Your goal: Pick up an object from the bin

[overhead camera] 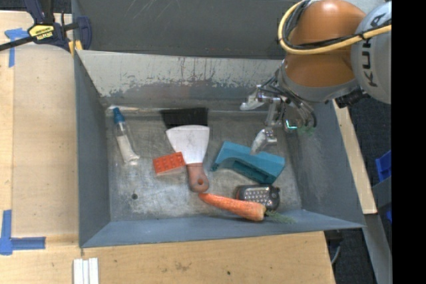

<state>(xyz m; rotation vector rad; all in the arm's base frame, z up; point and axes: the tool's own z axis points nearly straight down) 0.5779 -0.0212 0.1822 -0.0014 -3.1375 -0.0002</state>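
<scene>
Nearest to you, against the front wall of the grey metal bin (200,231), lies a long orange carrot (233,206) with a wisp of green at its right end. Just behind it, touching or nearly so, sits a small dark keypad device with pale buttons (258,195); you cannot make out what kind it is.

Behind that lies a teal plastic angled bracket (249,161), the thing closest to the pincer (261,122). To its left you have a white flat scraper with a reddish-brown handle (189,143), its handle pointing toward the carrot, and just beside the blade a small orange-red rectangular block (168,163). Farther left, well apart from these, is a clear plastic syringe with a blue tip (123,140).

A black flat object (185,118) lies at the back, partly hidden by the scraper's blade, so its shape is unclear.

On the right, the pincer hangs over the far right end of the teal bracket. Its fingers look spread, released, with nothing between them. The lower fingertip (261,141) is just at the bracket's upper edge; you cannot tell whether it touches. The arm's rounded orange cover (323,43) hides the bin's back right corner.
</scene>
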